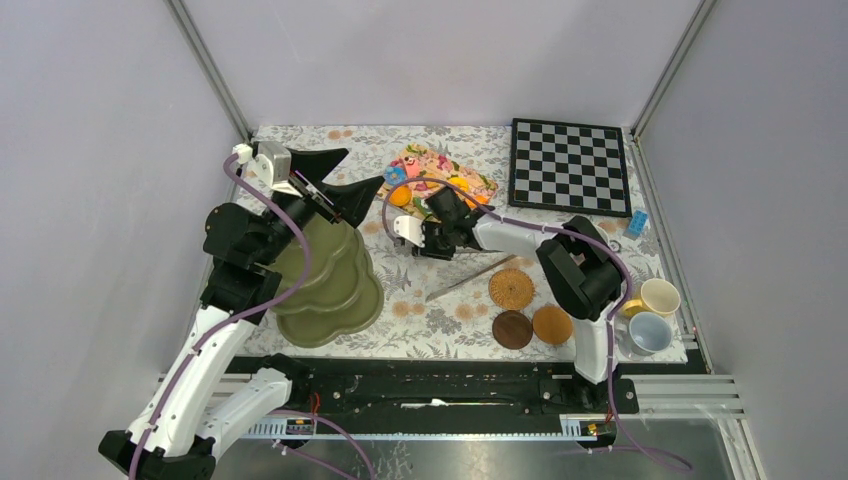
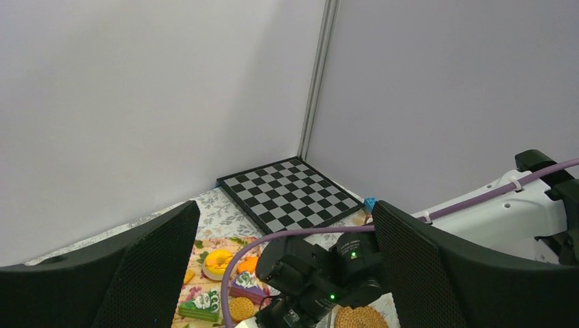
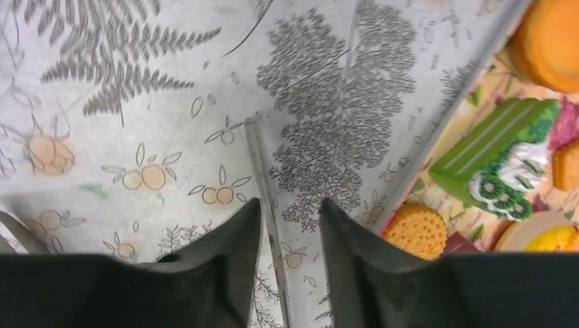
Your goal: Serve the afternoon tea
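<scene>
Right wrist view: green cake slice lies flat on the flowered mat. Its long axis runs diagonally, lower left to upper right. It has pale stripes along the side, with white cream and kiwi rounds at the lower right end. A round biscuit, tan with a dotted rim, sits just below it at the mat's edge.

The right hand has its fingers narrowly apart with a thin metal arm of the tongs between them. It hangs over the tongs on the printed surface. The slice and biscuit lie off to its right, apart from the fingertips.

Top view: the pastries are clustered on the mat at mid-back, left of the chessboard. The right hand is at the mat's near edge.

The left hand is spread wide, empty, and raised, pointing towards the pastries. It is above the back of the olive stand. The stand is upright with three scalloped tiers, partly hidden by the left arm.

Three coasters lie near-right, beside the tongs. The yellow mug and pale blue mug stand upright at the right edge.
</scene>
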Controlling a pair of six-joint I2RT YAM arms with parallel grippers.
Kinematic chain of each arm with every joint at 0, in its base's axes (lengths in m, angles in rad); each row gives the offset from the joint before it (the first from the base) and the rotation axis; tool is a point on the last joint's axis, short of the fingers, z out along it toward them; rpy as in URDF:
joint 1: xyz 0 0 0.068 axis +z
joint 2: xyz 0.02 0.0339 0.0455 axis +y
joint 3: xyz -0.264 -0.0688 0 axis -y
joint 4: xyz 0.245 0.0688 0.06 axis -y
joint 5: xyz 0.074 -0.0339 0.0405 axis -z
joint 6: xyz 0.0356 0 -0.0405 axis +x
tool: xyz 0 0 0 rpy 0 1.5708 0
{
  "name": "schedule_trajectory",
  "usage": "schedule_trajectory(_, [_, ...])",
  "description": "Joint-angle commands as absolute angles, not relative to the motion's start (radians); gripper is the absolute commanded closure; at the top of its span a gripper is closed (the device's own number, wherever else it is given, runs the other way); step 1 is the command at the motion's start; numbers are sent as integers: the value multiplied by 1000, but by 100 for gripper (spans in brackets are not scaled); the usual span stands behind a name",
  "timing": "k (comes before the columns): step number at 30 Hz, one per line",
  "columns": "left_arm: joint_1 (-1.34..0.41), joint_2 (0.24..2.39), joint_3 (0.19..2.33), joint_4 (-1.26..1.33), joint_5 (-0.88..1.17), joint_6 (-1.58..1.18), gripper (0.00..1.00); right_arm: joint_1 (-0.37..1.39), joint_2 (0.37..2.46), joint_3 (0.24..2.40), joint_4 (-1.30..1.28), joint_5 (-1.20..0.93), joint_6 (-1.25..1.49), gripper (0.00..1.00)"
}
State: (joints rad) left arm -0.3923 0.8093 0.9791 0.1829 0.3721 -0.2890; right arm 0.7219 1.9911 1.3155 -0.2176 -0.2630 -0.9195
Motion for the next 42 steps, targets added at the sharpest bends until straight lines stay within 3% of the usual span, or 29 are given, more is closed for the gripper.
schedule_trajectory(1, [-396, 818, 978, 242, 387, -295, 1, 725, 1920, 1370, -205, -256, -799, 48])
schedule_trajectory(5, [-396, 816, 978, 242, 387, -295, 1, 692, 1742, 1254, -205, -266, -809, 2])
schedule_trajectory(6, [-396, 812, 979, 242, 389, -295, 1, 669, 1693, 1218, -205, -290, -809, 1])
schedule_trajectory(11, [-398, 794, 982, 245, 405, -303, 1, 552, 1422, 962, -180, -420, -987, 0])
schedule_trajectory(14, [-408, 782, 980, 248, 410, -300, 1, 452, 1361, 888, -150, -504, -978, 0])
schedule_trajectory(21, [-424, 769, 971, 249, 394, -280, 1, 362, 1412, 885, -243, -609, -1057, 0])
schedule_trajectory(42, [-430, 806, 977, 245, 411, -276, 1, 339, 1670, 988, -296, -575, -1178, 0])
